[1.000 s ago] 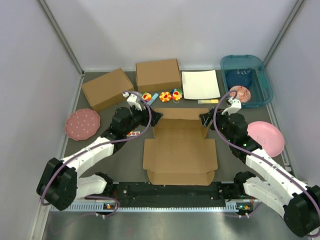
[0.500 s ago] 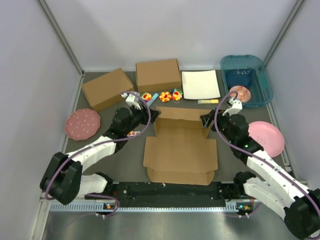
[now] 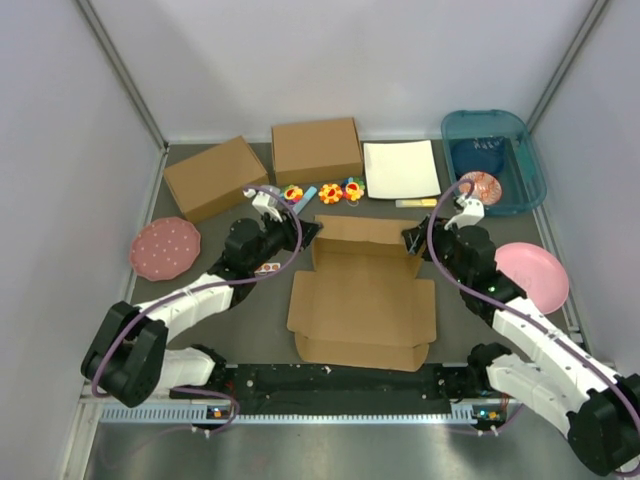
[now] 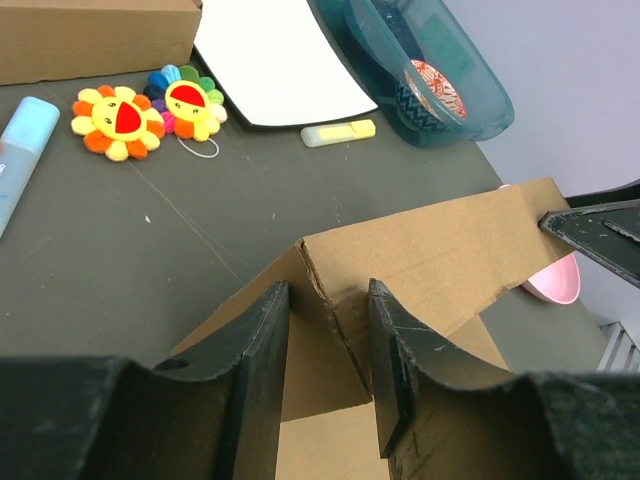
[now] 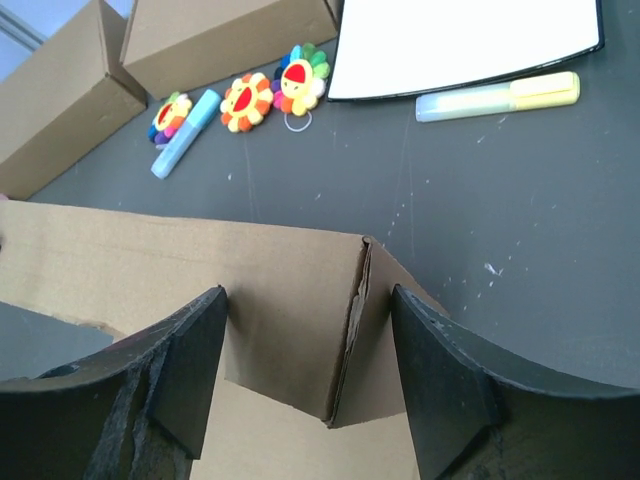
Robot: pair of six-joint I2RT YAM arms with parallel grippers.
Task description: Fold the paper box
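The paper box point(image 3: 362, 305) lies as a flat brown die-cut sheet in the middle, its far wall point(image 3: 365, 232) folded up. My left gripper point(image 3: 308, 232) is at the far-left corner. In the left wrist view the gripper point(image 4: 328, 300) is still closing around that folded corner point(image 4: 335, 290), one finger point(image 4: 262, 340) outside the side flap and the other inside against the wall. My right gripper point(image 3: 412, 240) is at the far-right corner. In the right wrist view it point(image 5: 308, 300) stands open, straddling the corner crease point(image 5: 355, 330) with space on both sides.
Two ready-made cardboard boxes point(image 3: 215, 177) point(image 3: 316, 150) and a white sheet point(image 3: 401, 168) stand along the back. A teal bin point(image 3: 492, 160) is at the back right. Pink plates point(image 3: 164, 247) point(image 3: 533, 275) flank the arms. Flower toys point(image 3: 330, 192) and a yellow highlighter point(image 3: 415, 203) lie just beyond the box.
The left gripper's jaws have closed in on the far-left corner of the box, and the far wall stands a little more upright. The right arm has hardly moved.
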